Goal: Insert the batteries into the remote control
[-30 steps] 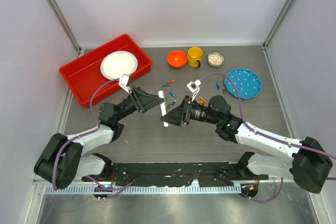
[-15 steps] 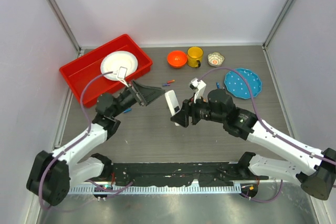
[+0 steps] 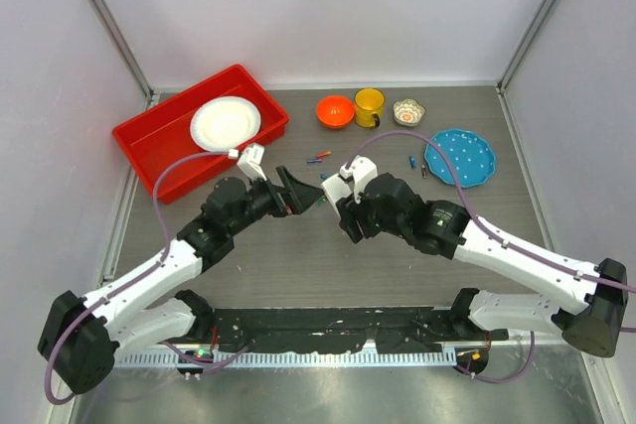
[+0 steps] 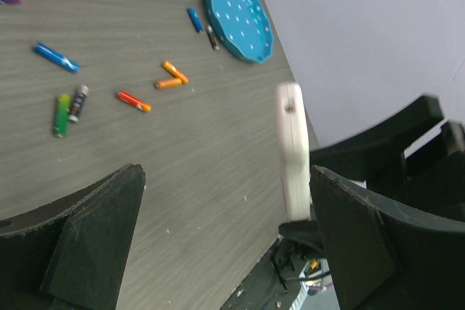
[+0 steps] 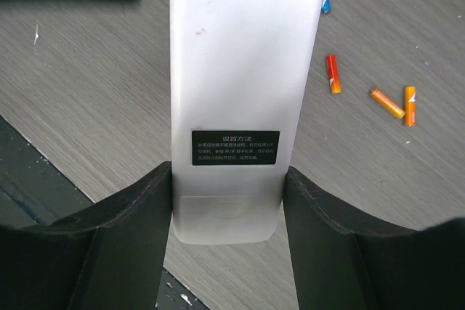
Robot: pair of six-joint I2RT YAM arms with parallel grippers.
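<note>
Grey table [image 3: 298,260] is bearing a red bin [image 3: 149,149] holding a white plate [image 3: 226,122]; right gripper [image 5: 227,194] is clamping the remote control [image 5: 243,56], left gripper [image 4: 227,179] is gaping wide.

White links, black joints, purple cables; left hand [image 4: 227,179], right hand [image 5: 227,172] black, wedge-fingered

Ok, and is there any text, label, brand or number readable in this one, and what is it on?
"设置方法": white heading on the black label on the plain back of the remote, in the right wrist view.
The lines under that heading are too small to read.
Any print on the batteries lying on the table is too small to read.
No other text shows in any view.
</note>
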